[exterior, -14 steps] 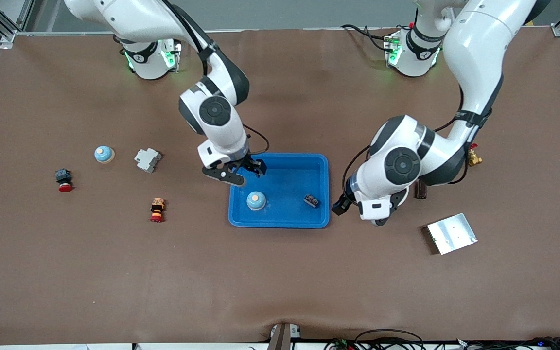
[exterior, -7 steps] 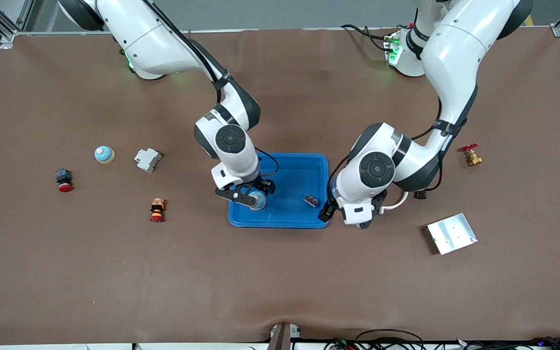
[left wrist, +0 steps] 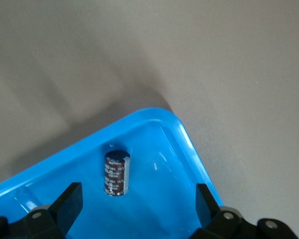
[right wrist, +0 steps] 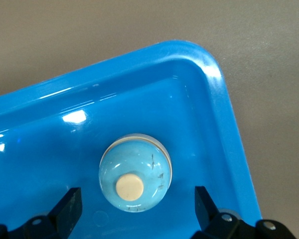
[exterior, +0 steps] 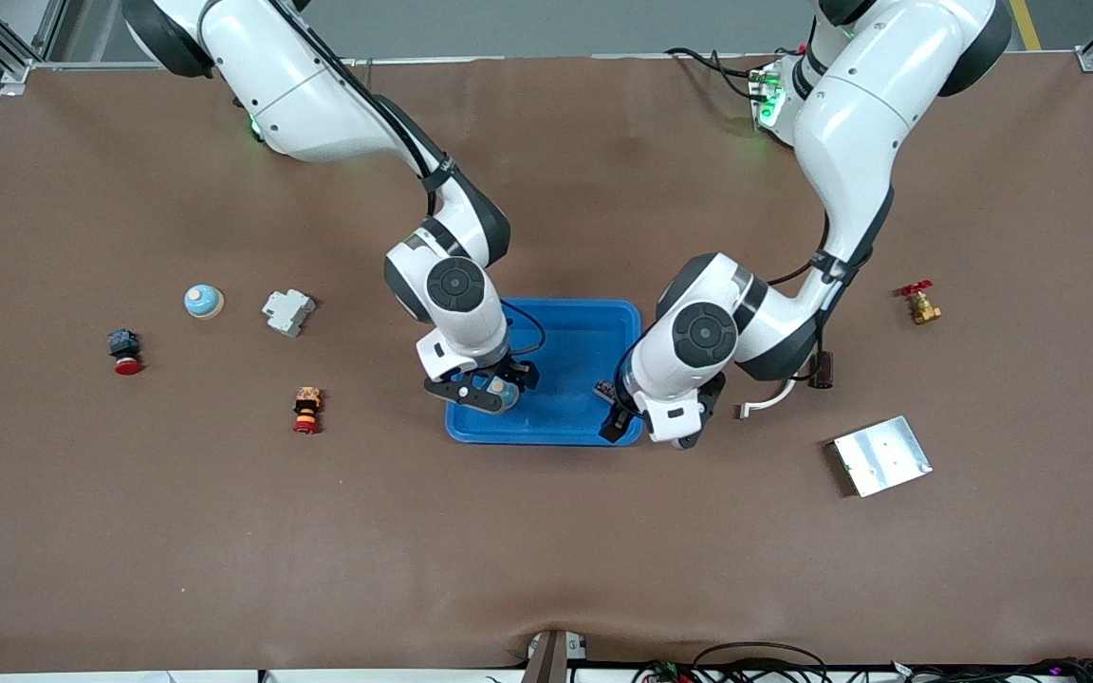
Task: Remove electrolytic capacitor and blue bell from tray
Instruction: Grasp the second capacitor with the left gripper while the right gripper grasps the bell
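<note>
Resting in tray: bell [right wrist: 135, 172] sits upright inside the blue tray [exterior: 573, 327], close to the corner nearest the front camera at the right arm's end; pale button on top.
Capacitor: capacitor [left wrist: 116, 173] lies on its side in the same tray, near the wall at the left arm's end.
Right gripper: right gripper [exterior: 486, 389] is low over the bell, jaws wide, one finger on each side of it, not touching in the right wrist view.
Left gripper: left gripper [exterior: 615, 414] is over the tray's end by the capacitor, jaws wide, nothing between them.
Hidden: in the front view the bell is mostly covered by the right gripper, and the capacitor shows only as a sliver beside the left wrist; both wrist views cut the fingers off at the frame edge.
Hard to make out: print on the capacitor sleeve is unreadable.
Change: a second ago the right gripper stood over the tray's end at the right arm's side and the left gripper was outside the tray; both have since moved in over their things. Bell and capacitor have not shifted.
Around: second bell [exterior: 203, 301], grey block [exterior: 287, 311], two red-capped buttons [exterior: 306, 410], metal plate [exterior: 881, 455], brass valve [exterior: 920, 304] and a small dark cylinder [exterior: 824, 371] lie on the brown surface [exterior: 546, 550].
</note>
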Controlling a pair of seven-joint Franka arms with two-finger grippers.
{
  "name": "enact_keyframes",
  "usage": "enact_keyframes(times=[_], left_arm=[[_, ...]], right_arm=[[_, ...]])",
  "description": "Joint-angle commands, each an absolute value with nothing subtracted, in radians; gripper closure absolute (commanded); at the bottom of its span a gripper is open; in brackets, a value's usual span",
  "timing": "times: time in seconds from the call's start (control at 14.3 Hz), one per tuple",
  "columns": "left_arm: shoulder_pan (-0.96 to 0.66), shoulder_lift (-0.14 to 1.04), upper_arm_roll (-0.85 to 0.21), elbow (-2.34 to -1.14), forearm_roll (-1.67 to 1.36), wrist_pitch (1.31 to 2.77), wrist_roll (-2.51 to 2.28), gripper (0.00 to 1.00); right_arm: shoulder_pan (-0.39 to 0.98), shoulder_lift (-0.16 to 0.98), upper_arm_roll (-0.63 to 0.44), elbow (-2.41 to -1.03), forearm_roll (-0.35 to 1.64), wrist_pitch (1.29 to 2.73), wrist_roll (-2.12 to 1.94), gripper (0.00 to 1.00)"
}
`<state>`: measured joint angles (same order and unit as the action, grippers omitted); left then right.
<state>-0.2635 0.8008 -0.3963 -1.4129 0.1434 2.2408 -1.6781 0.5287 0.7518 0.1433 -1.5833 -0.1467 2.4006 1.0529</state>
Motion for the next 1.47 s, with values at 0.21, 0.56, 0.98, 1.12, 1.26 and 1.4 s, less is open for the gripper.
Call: enact_keyframes(times=[0.21,0.56,0.98,1.12,1.26,1.4], left_arm=[[-0.307,0.851,-0.382,-1.393,0.14,2.26,-1.729,0.0],[-0.319,0.879,-0.38,-1.396,0.143,2.26,-1.732,0.0],[-0.327,0.905,-0.361,-1.401,0.146,2.258,-1.732,0.0],[-0.337,0.908,-0.345,-1.402,0.15,2.258,-1.732,0.0],[-0.339,0.911,-0.345,-1.404,0.15,2.258,-1.732,0.0],[-0.342,0.911,-0.345,-1.402,0.15,2.258,-1.732,0.0]], right_arm=[[0.538,0.825,0.127,-1.487,-0.186,2.395,1.081,0.0],[0.534,0.85,0.126,-1.47,-0.206,2.395,1.078,0.0],[0.528,0.848,0.127,-1.468,-0.196,2.393,1.086,1.0],[0.526,0.833,0.129,-1.453,-0.193,2.376,1.078,1.0],[0.523,0.819,0.129,-1.431,-0.19,2.373,1.068,1.0],[0.515,0.781,0.136,-1.425,-0.19,2.332,1.045,1.0]])
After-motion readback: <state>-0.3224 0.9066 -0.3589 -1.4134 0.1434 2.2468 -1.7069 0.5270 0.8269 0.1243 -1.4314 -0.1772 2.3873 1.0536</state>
